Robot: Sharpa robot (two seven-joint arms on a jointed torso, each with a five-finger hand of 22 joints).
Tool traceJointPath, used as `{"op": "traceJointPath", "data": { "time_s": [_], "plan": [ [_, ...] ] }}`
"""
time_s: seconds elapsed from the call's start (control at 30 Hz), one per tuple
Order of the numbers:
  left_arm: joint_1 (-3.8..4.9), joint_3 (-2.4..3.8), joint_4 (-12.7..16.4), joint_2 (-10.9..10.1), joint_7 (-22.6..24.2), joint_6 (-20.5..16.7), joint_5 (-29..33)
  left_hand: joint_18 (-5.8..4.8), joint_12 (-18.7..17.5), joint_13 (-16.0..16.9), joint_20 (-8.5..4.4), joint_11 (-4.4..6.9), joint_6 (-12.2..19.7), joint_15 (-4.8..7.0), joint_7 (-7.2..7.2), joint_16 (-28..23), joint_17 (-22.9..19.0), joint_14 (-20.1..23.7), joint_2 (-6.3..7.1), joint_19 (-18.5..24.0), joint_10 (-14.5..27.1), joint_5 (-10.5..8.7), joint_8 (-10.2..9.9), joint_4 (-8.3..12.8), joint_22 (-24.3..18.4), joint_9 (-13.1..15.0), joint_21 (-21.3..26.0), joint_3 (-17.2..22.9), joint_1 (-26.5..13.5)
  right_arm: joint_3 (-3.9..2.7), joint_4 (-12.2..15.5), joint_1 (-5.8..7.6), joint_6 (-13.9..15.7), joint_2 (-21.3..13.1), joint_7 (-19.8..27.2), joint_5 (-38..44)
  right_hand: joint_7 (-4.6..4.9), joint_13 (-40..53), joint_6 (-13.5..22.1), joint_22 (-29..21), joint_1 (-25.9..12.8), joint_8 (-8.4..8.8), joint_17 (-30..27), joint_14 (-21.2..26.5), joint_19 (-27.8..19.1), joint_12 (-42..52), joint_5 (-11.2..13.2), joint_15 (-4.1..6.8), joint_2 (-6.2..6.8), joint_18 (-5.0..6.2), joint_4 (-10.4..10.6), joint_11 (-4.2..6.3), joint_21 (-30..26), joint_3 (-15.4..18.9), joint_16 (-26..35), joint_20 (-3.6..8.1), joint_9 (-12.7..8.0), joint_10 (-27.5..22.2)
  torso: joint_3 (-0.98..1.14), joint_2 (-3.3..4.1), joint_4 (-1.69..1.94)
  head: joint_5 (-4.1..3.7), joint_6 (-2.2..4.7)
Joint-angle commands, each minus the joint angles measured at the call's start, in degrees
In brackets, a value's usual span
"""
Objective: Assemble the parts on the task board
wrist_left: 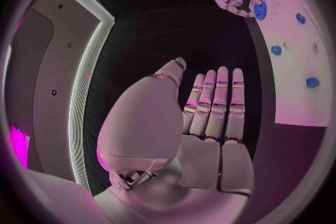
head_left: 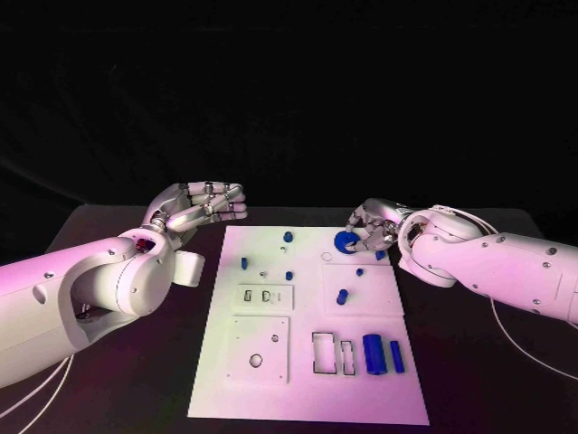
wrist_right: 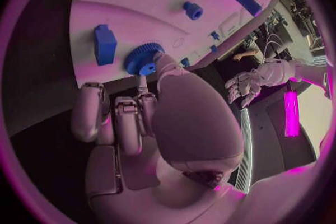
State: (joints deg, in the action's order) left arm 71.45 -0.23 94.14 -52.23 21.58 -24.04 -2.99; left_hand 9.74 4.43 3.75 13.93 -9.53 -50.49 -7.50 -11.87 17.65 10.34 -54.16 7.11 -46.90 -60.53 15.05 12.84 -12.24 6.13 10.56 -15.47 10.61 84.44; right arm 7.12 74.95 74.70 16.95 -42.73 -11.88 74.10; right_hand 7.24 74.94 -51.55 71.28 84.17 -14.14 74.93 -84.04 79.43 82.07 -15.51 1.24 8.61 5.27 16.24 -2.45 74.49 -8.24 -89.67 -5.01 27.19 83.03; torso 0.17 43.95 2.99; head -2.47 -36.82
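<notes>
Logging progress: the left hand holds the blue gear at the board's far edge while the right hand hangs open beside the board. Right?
Hands swapped. The head view shows the right hand holding the blue gear at the task board's far edge; the left hand hangs open beside it.

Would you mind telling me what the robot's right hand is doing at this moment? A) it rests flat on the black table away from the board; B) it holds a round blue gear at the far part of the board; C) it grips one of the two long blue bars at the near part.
B: the right hand has its fingertips on the blue gear over the task board.
</notes>
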Motion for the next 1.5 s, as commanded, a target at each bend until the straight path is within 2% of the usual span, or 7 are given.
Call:
{"op": "traceJointPath", "data": {
  "time_s": [0.03, 0.27, 0.43, 0.63, 0.87, 1.1, 1.5],
  "plan": [
    [0.06, 0.05, 0.10, 0.08, 0.21, 1.02, 0.00, 0.60, -0.20, 0.01, 0.30, -0.37, 0.48, -0.47, -0.04, -0.20, 0.06, 0.01, 0.22, -0.03, -0.02, -0.02, -0.35, 0.20, -0.05, 0.02, 0.19, 0.08, 0.19, 0.17, 0.10, -0.32, 0.54, -0.01, -0.95, 1.92, -0.77, 6.76, -2.66, 0.21, 0.35, -1.42, 15.07, -5.96, 0.30, 0.84, 1.05, 0.49, -0.26, -0.50, 0.02, 0.48, 0.33, -1.94, -0.33, 0.45, 0.43, 0.90, -0.02, -0.02, -0.04, 0.00, -0.06],
    [0.06, 0.05, 0.06, 0.05, 0.18, 1.07, 0.00, 0.60, -0.26, 0.02, 0.32, -0.38, 0.49, -0.48, -0.05, -0.27, 0.07, 0.00, 0.20, -0.03, -0.03, -0.02, -0.37, 0.21, -0.09, 0.03, 0.23, 0.11, 0.17, 0.17, 1.64, -0.37, 6.18, -0.35, -0.80, 5.07, -1.81, 8.49, -4.92, 0.95, 0.25, -2.43, 15.07, -5.96, 0.63, 2.37, 1.82, 1.40, 0.69, -0.65, -0.33, 1.45, 0.70, -6.43, -0.33, 1.37, 0.67, 2.29, -0.03, -0.05, -0.02, 0.01, -0.01],
    [0.06, 0.05, -0.04, 0.05, 0.19, 1.10, 0.00, 0.61, -0.30, 0.02, 0.32, -0.38, 0.50, -0.48, -0.04, -0.32, 0.08, -0.02, 0.16, -0.03, -0.05, -0.02, -0.38, 0.22, -0.11, 0.03, 0.26, 0.16, 0.18, 0.12, 4.97, -0.18, 10.48, -0.96, -1.82, 10.57, -1.92, 9.08, -5.24, 1.21, -0.49, -2.49, 15.07, -5.96, 0.77, 2.88, 2.27, 1.52, 1.37, -0.70, -0.20, 1.56, 0.82, -7.81, -0.33, 1.52, 0.68, 2.75, -0.02, -0.10, -0.10, 0.15, 0.12],
    [0.06, 0.05, -0.23, 0.18, 0.20, 1.12, 0.00, 0.61, -0.30, 0.02, 0.32, -0.38, 0.50, -0.48, -0.04, -0.32, 0.08, -0.02, 0.16, -0.03, -0.05, -0.02, -0.38, 0.22, -0.11, 0.03, 0.26, 0.16, 0.18, 0.08, 8.67, 0.50, 12.20, -0.80, -3.49, 15.35, -2.00, 9.34, -5.43, 1.48, -1.28, -2.48, 15.07, -5.96, 0.92, 3.09, 2.78, 1.58, 2.08, -0.76, -0.12, 1.62, 0.96, -8.97, -0.33, 1.60, 0.69, 2.94, -0.05, -0.14, -0.02, 0.06, 0.30],
    [0.06, 0.05, -0.27, 0.30, 0.16, 1.17, 0.00, 0.61, -0.30, 0.02, 0.32, -0.38, 0.50, -0.48, -0.04, -0.32, 0.08, -0.02, 0.16, -0.03, -0.05, -0.02, -0.38, 0.22, -0.11, 0.03, 0.26, 0.16, 0.18, 0.10, 10.93, 0.70, 11.61, 1.73, -4.59, 18.06, -1.97, 9.38, -5.33, 1.50, -1.63, -2.33, 15.07, -5.96, 0.93, 3.10, 3.02, 1.59, 2.47, -0.76, -0.13, 1.61, 0.93, -9.59, -0.33, 1.62, 0.64, 2.97, -0.07, -0.01, 0.11, 0.19, 0.31],
    [0.06, 0.05, -0.24, 0.41, 0.14, 1.22, 0.00, 0.61, -0.30, 0.02, 0.32, -0.38, 0.50, -0.48, -0.04, -0.32, 0.08, -0.02, 0.16, -0.03, -0.05, -0.02, -0.38, 0.22, -0.11, 0.03, 0.26, 0.16, 0.18, 0.36, 10.06, 0.30, 10.53, 5.70, -5.20, 19.40, -1.82, 9.28, -4.98, 1.44, -2.04, -1.99, 15.07, -5.96, 0.89, 2.99, 3.16, 1.53, 2.86, -0.75, -0.16, 1.51, 0.80, -10.37, -0.33, 1.60, 0.51, 2.87, -0.11, 0.06, 0.17, 0.23, 0.21],
    [0.07, 0.05, -0.09, 0.49, 0.09, 1.28, 0.00, 0.61, -0.30, 0.02, 0.32, -0.38, 0.50, -0.48, -0.04, -0.32, 0.08, -0.02, 0.16, -0.03, -0.05, -0.02, -0.38, 0.22, -0.11, 0.03, 0.26, 0.16, 0.18, 0.84, 5.17, -1.01, 8.76, 11.25, -5.47, 19.80, -1.63, 9.25, -4.63, 1.33, -2.47, -1.60, 15.07, -5.96, 0.80, 2.95, 3.21, 1.42, 3.20, -0.71, -0.21, 1.35, 0.62, -11.16, -0.33, 1.53, 0.38, 2.83, -0.10, 0.12, 0.17, 0.33, -0.10]
  ]
}}
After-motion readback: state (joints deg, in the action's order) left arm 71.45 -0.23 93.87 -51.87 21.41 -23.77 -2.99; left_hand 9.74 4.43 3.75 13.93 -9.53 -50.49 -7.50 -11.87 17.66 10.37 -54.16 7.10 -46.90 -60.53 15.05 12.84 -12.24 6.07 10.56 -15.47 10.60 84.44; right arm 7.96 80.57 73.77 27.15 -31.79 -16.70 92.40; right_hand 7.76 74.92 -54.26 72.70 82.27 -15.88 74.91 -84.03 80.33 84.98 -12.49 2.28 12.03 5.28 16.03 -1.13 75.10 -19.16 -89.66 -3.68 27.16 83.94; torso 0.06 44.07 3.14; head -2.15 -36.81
